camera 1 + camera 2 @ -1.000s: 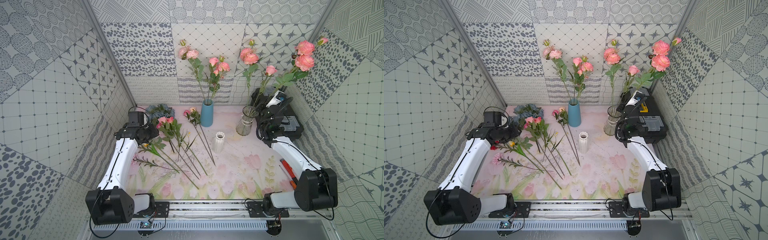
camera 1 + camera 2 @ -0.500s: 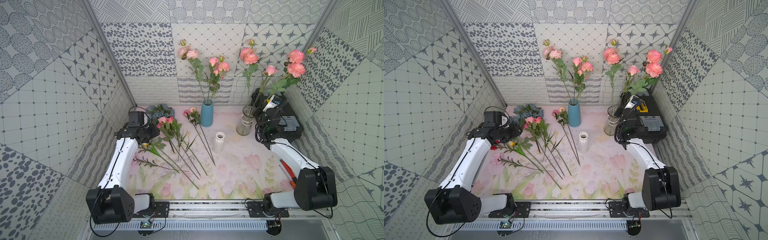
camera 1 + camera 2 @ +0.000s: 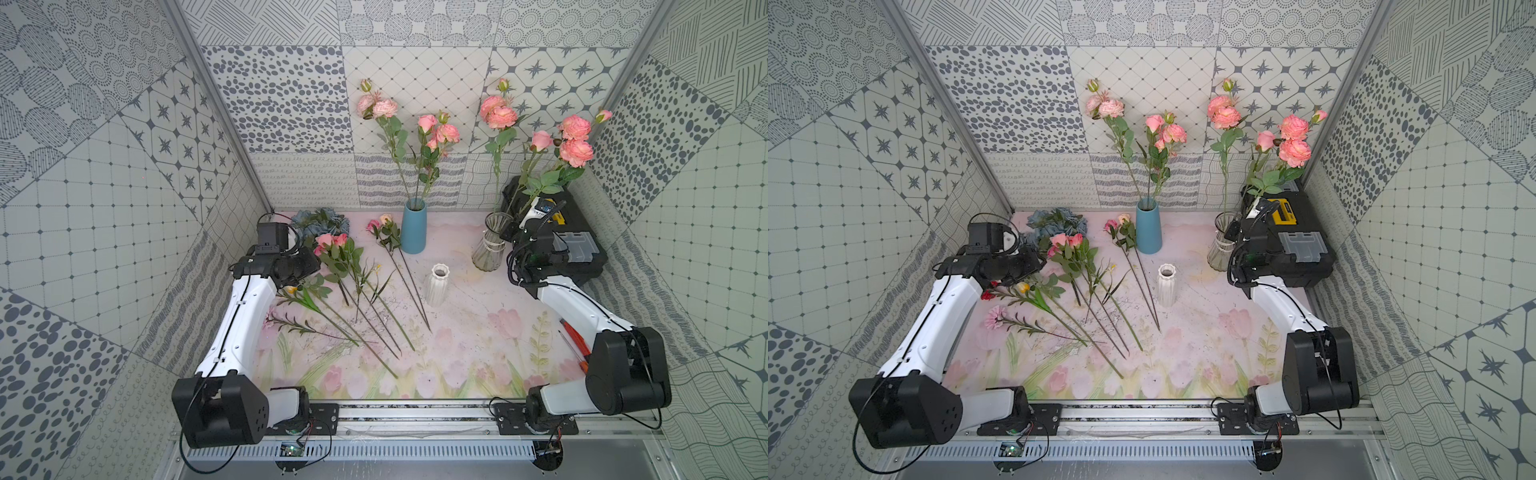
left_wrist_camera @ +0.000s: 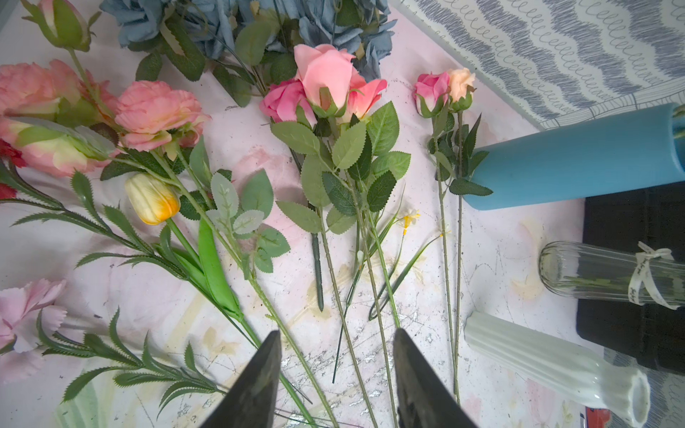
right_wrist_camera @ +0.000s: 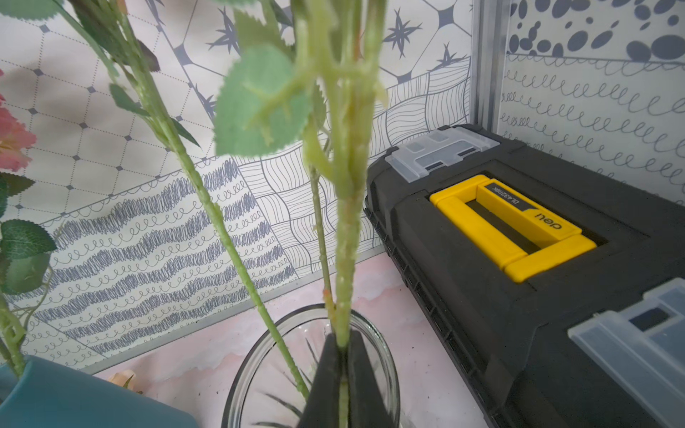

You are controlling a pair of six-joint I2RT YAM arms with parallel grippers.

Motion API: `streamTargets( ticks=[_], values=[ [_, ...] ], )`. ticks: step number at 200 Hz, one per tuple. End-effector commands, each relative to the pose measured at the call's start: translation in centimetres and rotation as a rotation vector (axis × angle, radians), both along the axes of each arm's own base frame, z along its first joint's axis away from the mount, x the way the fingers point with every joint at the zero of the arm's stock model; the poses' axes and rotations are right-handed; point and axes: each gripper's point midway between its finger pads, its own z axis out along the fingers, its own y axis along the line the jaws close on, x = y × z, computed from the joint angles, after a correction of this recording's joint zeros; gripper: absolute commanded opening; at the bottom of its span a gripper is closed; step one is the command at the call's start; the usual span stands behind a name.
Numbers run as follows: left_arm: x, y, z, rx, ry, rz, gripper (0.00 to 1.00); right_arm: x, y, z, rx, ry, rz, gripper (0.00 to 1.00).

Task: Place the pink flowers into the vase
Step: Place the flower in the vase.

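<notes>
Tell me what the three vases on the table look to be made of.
Clear vase: likely glass, going by its transparent ribbed wall with bright reflections. Blue vase: opaque, matte, no glare; ceramic or plastic, cannot tell which. White vase: probably glazed ceramic; ribbed, with glossy highlights near its mouth in the left wrist view.

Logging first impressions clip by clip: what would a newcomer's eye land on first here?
Tall pink roses rise from the blue vase at the back centre. To its right, the right arm's jaws are shut on another pink rose stem over the glass vase. On the mat's left, loose flowers lie scattered below the left arm's open jaws.
</notes>
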Motion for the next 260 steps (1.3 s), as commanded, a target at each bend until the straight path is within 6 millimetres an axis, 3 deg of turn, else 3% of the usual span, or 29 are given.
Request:
streamTargets(
  ticks=[1, 260],
  values=[
    [0.6, -0.4, 0.2, -0.018, -0.025, -0.021, 0.49, 0.0, 0.9, -0.4, 0.028, 0.012, 0.032, 0.0],
    [0.4, -0.3, 0.5, -0.013, -0.033, -0.015, 0.49, 0.1, 4.0, -3.4, 0.018, 0.148, 0.098, 0.0]
  ],
)
